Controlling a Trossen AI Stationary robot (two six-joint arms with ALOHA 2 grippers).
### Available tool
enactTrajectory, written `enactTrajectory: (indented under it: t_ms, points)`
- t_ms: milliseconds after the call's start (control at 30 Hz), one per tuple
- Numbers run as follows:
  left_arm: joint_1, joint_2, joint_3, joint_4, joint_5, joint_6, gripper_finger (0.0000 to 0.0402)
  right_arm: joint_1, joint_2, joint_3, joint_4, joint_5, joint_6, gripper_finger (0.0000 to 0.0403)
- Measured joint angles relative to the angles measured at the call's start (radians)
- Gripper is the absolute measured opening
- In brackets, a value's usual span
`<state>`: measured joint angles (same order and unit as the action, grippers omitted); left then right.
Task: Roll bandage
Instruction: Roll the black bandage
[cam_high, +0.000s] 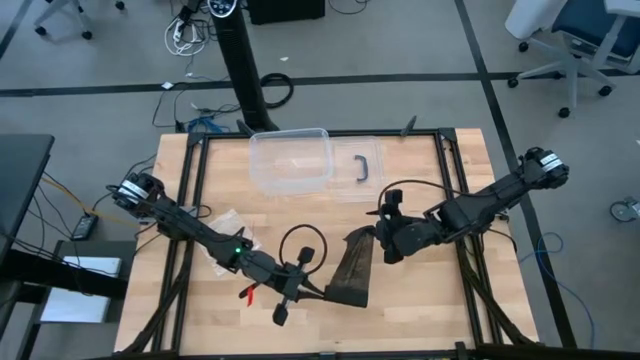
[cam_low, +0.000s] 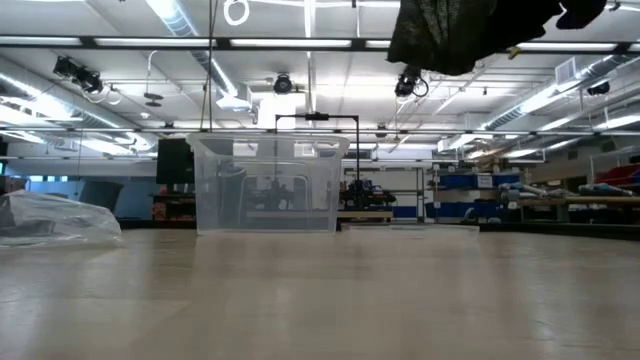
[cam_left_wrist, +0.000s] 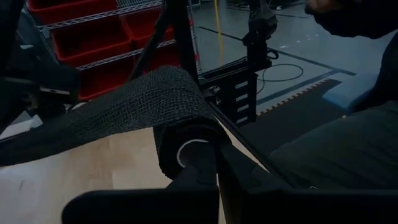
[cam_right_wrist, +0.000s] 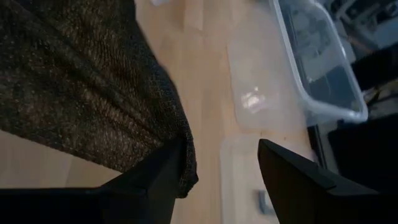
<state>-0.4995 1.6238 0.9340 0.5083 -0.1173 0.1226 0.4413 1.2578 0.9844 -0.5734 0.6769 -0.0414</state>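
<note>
Item: bandage (cam_high: 352, 268), black mesh strip, lower centre of the high view, held above the wooden table (cam_high: 430, 300). My left gripper (cam_high: 300, 288) is clamped on its rolled end; my right gripper (cam_high: 383, 240) has fingers apart beside its free end. No legible writing. Clear box (cam_high: 290, 160) at upper centre; room beyond has ceiling strip lights.

The long black fabric bandage (cam_high: 352, 270) hangs between both grippers. The clear plastic box (cam_high: 291, 160) sits at twelve o'clock, the crinkly clear bag (cam_high: 222, 226) at nine.
</note>
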Motion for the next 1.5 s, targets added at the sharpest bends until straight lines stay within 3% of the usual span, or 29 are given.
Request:
enactTrajectory:
  t_ms: [100, 333, 500, 633, 733, 1200, 1367, 1500]
  points:
    - [0.000, 0.000, 0.000, -0.004, 0.000, -0.003, 0.0000, -0.011, -0.009, 0.000, 0.032, -0.040, 0.047, 0.0217]
    - [0.000, 0.000, 0.000, -0.006, 0.001, -0.003, 0.0000, -0.083, -0.014, 0.000, 0.039, -0.209, 0.465, 0.0218]
    - [0.000, 0.000, 0.000, -0.016, 0.002, -0.013, 0.0000, -0.111, -0.014, 0.000, 0.077, -0.327, 0.625, 0.0218]
    - [0.000, 0.000, 0.000, -0.017, 0.003, -0.020, 0.0000, -0.102, -0.014, 0.000, 0.133, -0.431, 0.601, 0.0218]
    - [0.000, 0.000, 0.000, -0.020, 0.003, -0.020, 0.0000, -0.073, -0.014, 0.000, 0.136, -0.450, 0.513, 0.0218]
    - [0.000, 0.000, 0.000, -0.020, 0.002, -0.022, 0.0000, 0.051, -0.032, 0.000, 0.123, -0.145, 0.156, 0.0218]
    - [0.000, 0.000, 0.000, -0.005, -0.001, -0.020, 0.0000, 0.187, -0.051, -0.013, 0.044, -0.022, 0.345, 0.0218]
    - [0.001, -0.001, 0.000, 0.013, -0.023, 0.004, 0.0000, 0.298, -0.049, -0.128, 0.137, 0.040, 0.511, 0.0220]
